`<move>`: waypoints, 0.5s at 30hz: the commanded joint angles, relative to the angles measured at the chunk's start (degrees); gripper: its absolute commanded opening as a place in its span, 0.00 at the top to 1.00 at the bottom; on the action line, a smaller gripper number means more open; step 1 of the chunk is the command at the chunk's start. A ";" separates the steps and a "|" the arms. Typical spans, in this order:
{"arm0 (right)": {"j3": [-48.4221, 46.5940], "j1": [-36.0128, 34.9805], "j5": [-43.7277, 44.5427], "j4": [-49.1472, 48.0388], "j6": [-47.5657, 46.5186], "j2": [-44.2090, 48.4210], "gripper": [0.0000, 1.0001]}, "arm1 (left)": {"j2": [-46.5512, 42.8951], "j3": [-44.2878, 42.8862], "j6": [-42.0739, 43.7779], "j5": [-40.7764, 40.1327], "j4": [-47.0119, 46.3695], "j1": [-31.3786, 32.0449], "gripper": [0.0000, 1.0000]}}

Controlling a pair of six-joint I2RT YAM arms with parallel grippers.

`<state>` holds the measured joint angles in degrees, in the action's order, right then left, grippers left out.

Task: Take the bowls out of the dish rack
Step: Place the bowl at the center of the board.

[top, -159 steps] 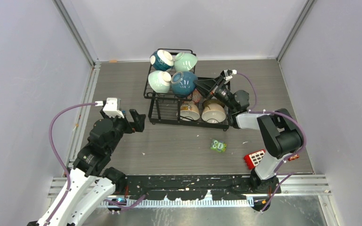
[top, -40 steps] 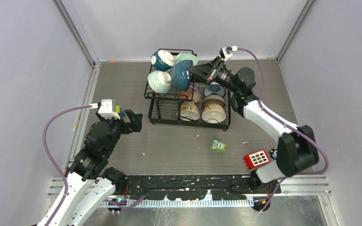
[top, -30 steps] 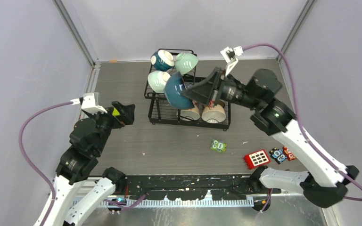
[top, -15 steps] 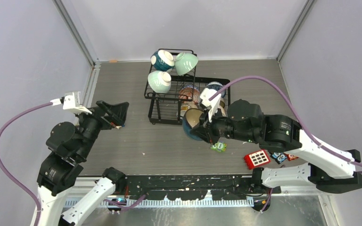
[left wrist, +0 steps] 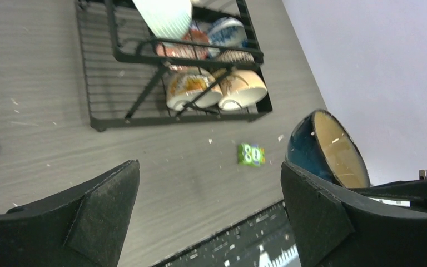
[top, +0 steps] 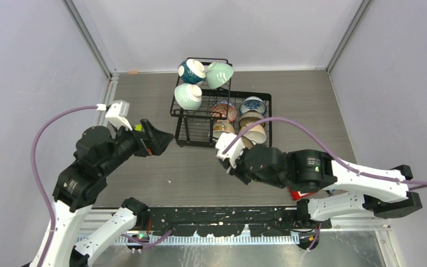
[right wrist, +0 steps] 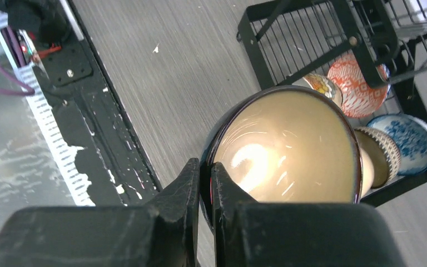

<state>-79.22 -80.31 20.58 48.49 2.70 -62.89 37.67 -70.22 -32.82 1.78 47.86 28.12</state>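
Soft, even light falls from overhead, leaving only faint shadows on the grey surface [top: 200,167]. A bright glare patch sits on the glossy inside of the bowl [right wrist: 283,150] in the right wrist view, where the right claw [right wrist: 205,167] looks blurred up close.

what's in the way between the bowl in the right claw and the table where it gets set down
Nothing visible. The right claw grips the dark teal bowl by its rim, clear of the dish rack, above open table. One small green block lies on the table between bowl and rack, worth avoiding.
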 commanded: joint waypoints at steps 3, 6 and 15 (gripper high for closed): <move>-2.25 -10.73 15.79 -2.63 -9.93 -2.74 0.99 | 5.77 -0.65 -1.04 19.36 0.09 0.18 0.00; -2.33 -14.47 18.83 -1.27 -11.50 -4.29 0.99 | 7.01 -0.87 -1.21 23.22 0.22 0.18 0.00; -3.48 -21.13 23.52 2.00 -14.53 -10.44 0.99 | 9.54 -2.80 3.76 21.18 6.34 1.61 0.00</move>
<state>-79.22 -99.88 37.56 51.81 -7.60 -72.47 45.58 -70.37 -32.73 22.15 49.80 28.40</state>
